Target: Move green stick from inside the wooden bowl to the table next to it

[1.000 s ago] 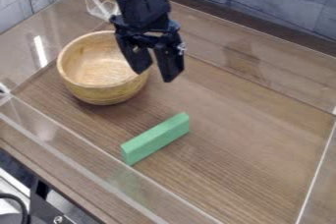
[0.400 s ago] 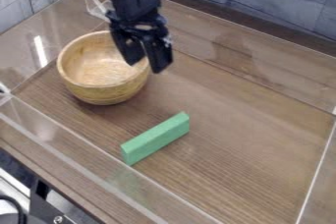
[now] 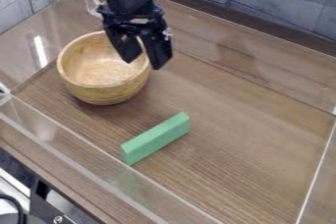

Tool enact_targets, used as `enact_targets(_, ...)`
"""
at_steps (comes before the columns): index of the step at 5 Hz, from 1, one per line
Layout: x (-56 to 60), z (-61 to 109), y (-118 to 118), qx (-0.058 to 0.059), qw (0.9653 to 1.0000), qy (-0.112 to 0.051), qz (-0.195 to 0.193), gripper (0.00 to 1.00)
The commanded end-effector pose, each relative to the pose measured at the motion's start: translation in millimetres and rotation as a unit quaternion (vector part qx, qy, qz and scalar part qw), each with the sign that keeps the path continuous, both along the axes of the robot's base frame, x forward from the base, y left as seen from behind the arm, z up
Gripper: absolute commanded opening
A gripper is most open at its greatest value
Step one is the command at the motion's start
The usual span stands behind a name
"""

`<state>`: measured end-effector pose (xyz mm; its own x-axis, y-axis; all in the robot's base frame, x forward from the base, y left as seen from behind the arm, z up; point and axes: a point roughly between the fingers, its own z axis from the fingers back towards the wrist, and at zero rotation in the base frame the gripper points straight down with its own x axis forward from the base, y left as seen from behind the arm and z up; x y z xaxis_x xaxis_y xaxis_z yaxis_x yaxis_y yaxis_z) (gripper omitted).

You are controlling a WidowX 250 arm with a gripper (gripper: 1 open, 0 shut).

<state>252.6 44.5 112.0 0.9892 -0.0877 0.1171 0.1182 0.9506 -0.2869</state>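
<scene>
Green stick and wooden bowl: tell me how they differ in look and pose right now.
Colour: the green stick is bright green, the wooden bowl light tan with a pale grained inside.
Shape: the stick is a flat, long block; the bowl is round, thick-walled and hollow.
Pose: the stick lies flat at a slant near the front wall; the bowl sits upright farther back, empty, with the gripper over its rim.
Both rest on the table, apart from each other.

Your inventory, placed relative to the bowl:

1. Round, light tan wooden bowl, thick-walled, pale grained inside. You see it upright and holding nothing, on the table's left part.
2. Flat, bright green rectangular stick. You find it outside the bowl, lying flat, angled diagonally, nearer the camera and to the bowl's right, apart from it.
3. Brown wood-grain table, bearing both.
</scene>
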Motion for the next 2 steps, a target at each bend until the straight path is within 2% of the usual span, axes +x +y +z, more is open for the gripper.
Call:
enact_targets(1, 14.3, 11.5, -0.9, 0.010, 0.9998, -0.016, -0.006, 1.00)
enact_targets(2, 17.4, 11.1, -3.7, 0.010, 0.9998, -0.013, -0.011, 1.00)
